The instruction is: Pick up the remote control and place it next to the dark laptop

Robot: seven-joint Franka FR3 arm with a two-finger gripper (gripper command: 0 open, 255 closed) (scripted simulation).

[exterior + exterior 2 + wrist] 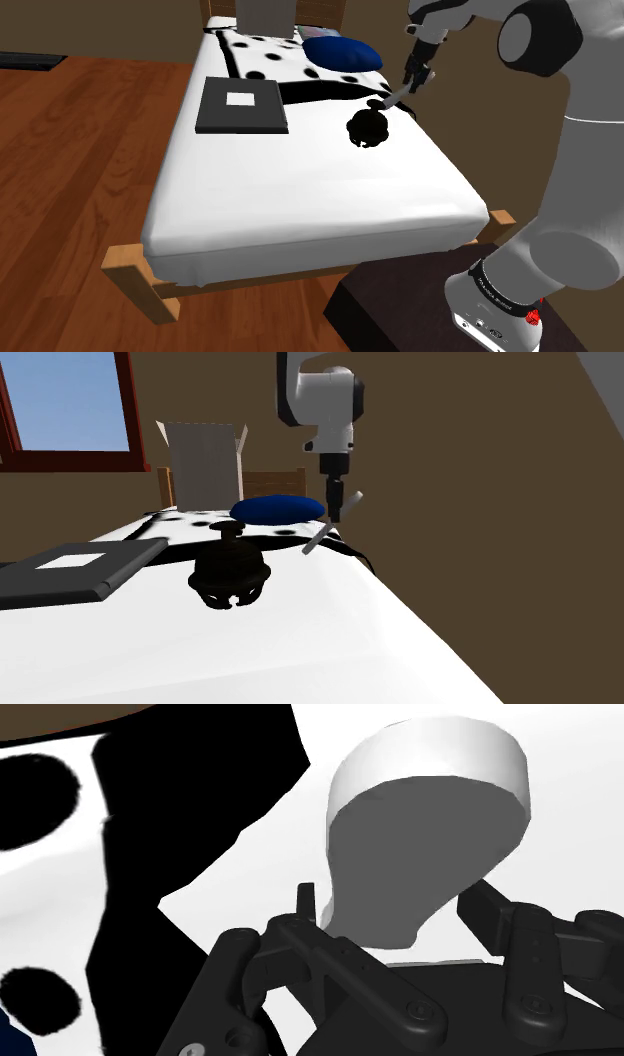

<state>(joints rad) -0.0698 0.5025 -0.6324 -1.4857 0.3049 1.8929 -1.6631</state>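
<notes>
The remote control [430,834] is a light grey, flat, elongated piece with a white rim. My gripper [395,909] is shut on it, one black finger on each side of its narrow end. In the shoulder view the gripper [412,82] holds the remote [395,97] tilted, just above the bed's right side near the blue pillow. The second exterior view shows the gripper [337,502] with the remote [320,537] hanging slanted over the bedcover. The dark laptop [242,105] lies closed and flat on the bed's left half, also seen as the laptop [75,567].
A black round object [368,127] sits on the white bed [300,190] between laptop and gripper. A blue pillow [342,52] lies on the spotted cover at the head. A pale box-like thing [205,457] stands behind. Wooden floor surrounds the bed; my stand [400,310] is at its foot.
</notes>
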